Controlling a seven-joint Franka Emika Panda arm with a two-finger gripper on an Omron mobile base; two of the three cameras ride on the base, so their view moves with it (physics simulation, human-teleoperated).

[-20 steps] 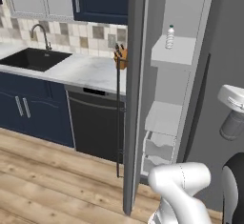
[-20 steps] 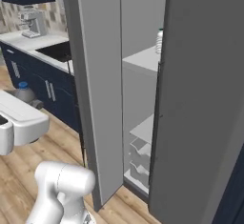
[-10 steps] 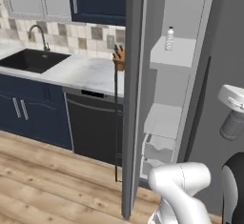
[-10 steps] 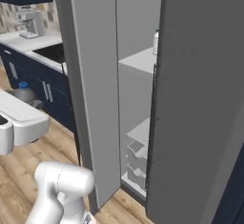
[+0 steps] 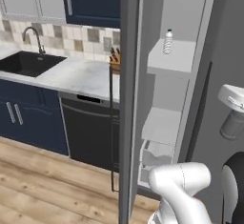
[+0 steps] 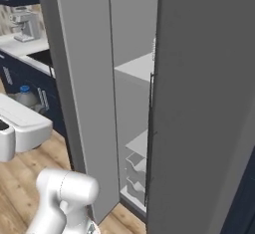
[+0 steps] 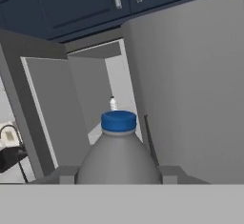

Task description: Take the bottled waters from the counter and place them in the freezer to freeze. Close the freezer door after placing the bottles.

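My gripper (image 7: 119, 175) is shut on a bottled water (image 7: 119, 151), a smooth grey bottle with a blue cap, held upright between the fingers. The same bottle (image 6: 25, 96) pokes up at the left edge of the right base view. It faces the open freezer (image 5: 171, 75), still some way in front of it. Another bottled water (image 5: 167, 42) stands on the upper white shelf and also appears in the hand view (image 7: 113, 104). The freezer door (image 5: 127, 99) is swung out towards me, with the marble counter (image 5: 81, 75) beyond it to the left.
A wooden knife block (image 5: 114, 63) stands on the counter beside the freezer, above the black dishwasher (image 5: 90, 132). The black sink (image 5: 28, 63) lies further left. A closed grey door panel (image 6: 204, 103) borders the opening on the right. White lower shelves and drawers (image 5: 159, 142) sit inside.
The whole picture has shifted a little in both base views, so the camera has moved relative to the freezer. The bottle stays in the shut gripper.
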